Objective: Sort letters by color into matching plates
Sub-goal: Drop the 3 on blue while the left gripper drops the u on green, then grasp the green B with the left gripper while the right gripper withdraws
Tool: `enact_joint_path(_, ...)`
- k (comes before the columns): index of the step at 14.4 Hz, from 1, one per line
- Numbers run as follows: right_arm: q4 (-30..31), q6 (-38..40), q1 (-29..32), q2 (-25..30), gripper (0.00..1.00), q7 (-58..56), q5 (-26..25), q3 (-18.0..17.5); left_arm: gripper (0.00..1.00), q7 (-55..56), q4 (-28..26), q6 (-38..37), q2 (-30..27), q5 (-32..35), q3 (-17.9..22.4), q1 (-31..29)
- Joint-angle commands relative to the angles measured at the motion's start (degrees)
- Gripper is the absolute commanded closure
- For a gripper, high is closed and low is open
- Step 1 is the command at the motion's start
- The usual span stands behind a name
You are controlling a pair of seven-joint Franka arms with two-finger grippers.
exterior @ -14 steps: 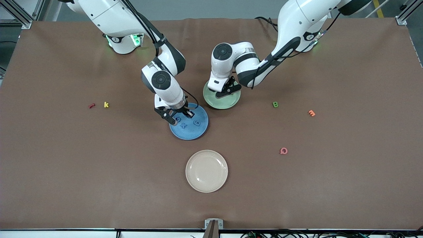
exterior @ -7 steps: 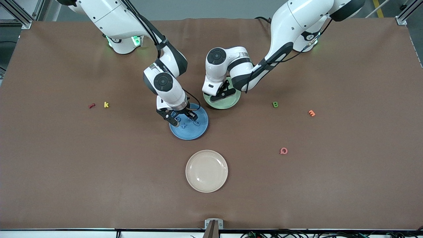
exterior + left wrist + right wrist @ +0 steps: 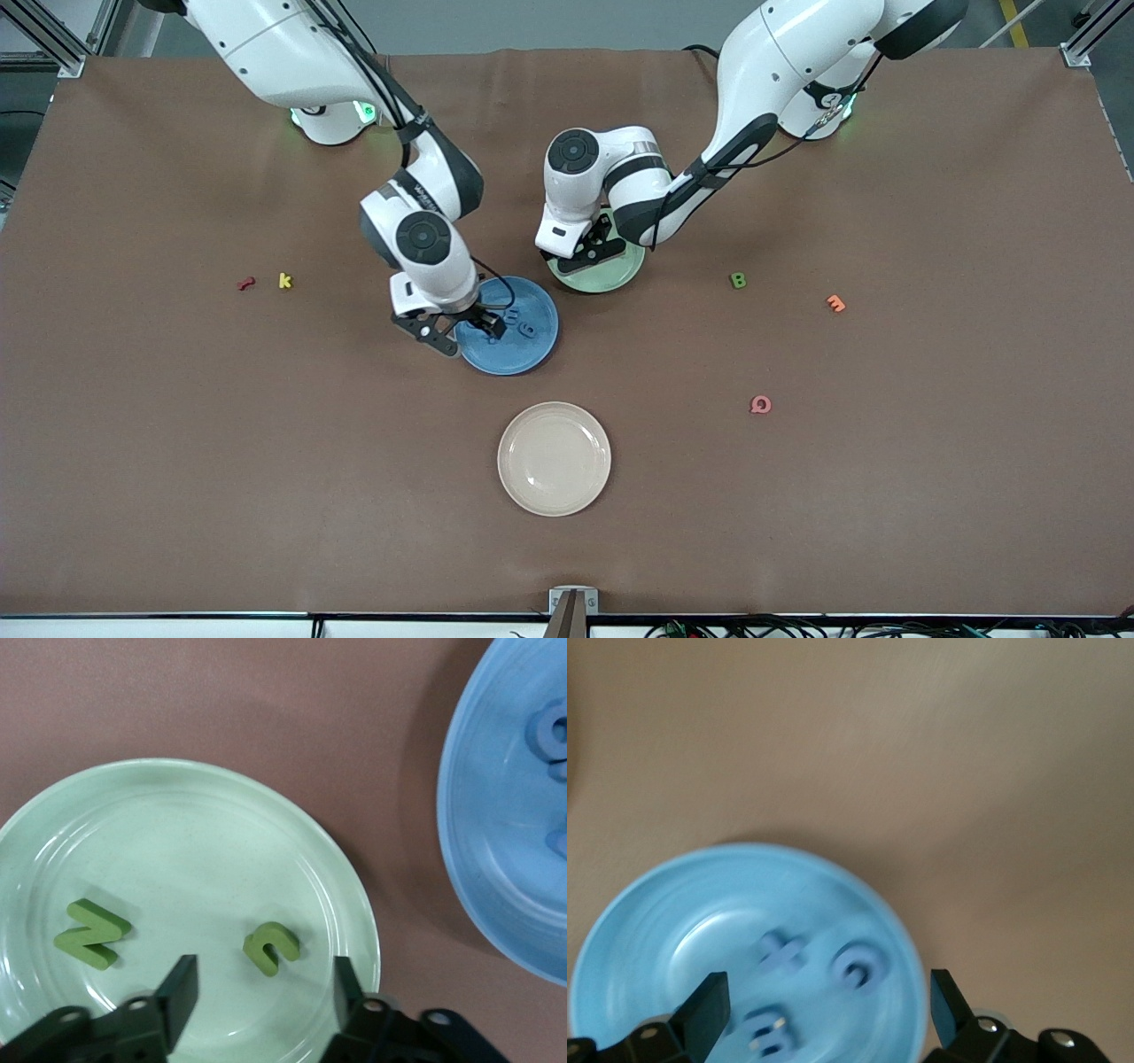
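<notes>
Two Franka arms work the middle of the brown table, each over a different plate. The right gripper (image 3: pixel 461 332) hangs over the rim of the blue plate (image 3: pixel 532 354) at the edge toward the right arm's end of the table, its fingers spread wide and holding nothing. In the right wrist view three blue letters (image 3: pixel 780 952) lie loose in the dish between the parted fingers and touching neither, which reads as a piece just let go.

The left gripper (image 3: pixel 586 255) sits low over the pale green plate (image 3: pixel 620 276), which stands just beside the blue plate and farther from the front camera. Its fingers are parted and empty too. The left wrist view shows two green letters in the plate: a curled one (image 3: pixel 271 947) lying just ahead of the gap between the fingers, and an N-shaped one (image 3: pixel 92 933) off to one side. Neither is touched.

One green letter B (image 3: pixel 737 280) lies on the bare cloth, well apart from the blue plate toward the left arm's end of the table, and looks to be the next pick. Near it lie an orange letter (image 3: pixel 835 303) and a pink letter (image 3: pixel 760 404). A red letter (image 3: pixel 246 283) and a yellow letter (image 3: pixel 284 280) lie toward the right arm's end. The cream plate (image 3: pixel 532 496) sits empty, nearer the front camera than the blue plate.
</notes>
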State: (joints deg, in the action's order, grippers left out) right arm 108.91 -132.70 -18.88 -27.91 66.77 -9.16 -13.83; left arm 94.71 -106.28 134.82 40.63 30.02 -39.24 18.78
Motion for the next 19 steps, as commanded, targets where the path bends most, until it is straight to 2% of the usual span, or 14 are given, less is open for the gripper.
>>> enact_joint_path(1,0.7,4.8,4.0,4.0,0.00,-7.1,-0.9,-0.8,0.09,-0.8,0.8,-1.0,-0.6,-0.7,0.3,-0.6)
enact_joint_path(5,1.1,7.6,4.7,5.9,0.00,-8.6,-0.9,-0.8,0.09,-8.4,-0.2,-4.6,-3.7,-2.4,-0.2,-5.4)
enact_joint_path(8,1.4,9.6,5.8,7.1,0.00,-10.9,-0.9,-0.8,0.09,-15.6,-4.1,-4.7,-8.8,-5.8,-0.5,-9.9)
enact_joint_path(11,3.4,10.4,8.6,10.3,0.00,-18.2,-0.9,-0.6,0.08,-22.8,-9.0,-4.7,-13.9,-9.6,-1.9,-15.3)
enact_joint_path(14,3.1,14.0,9.3,13.0,0.00,-27.6,-0.6,3.6,0.08,-25.1,-14.0,-4.1,-16.4,-9.7,-4.8,-22.6)
enact_joint_path(17,2.0,19.1,9.0,16.3,0.00,-39.7,0.5,8.5,0.08,-25.7,-18.8,-1.9,-17.2,-9.7,-9.8,-32.5)
enact_joint_path(19,-1.4,25.6,9.4,17.9,0.00,-47.5,2.3,11.1,0.08,-25.9,-23.2,2.6,-19.4,-9.6,-10.2,-36.2)
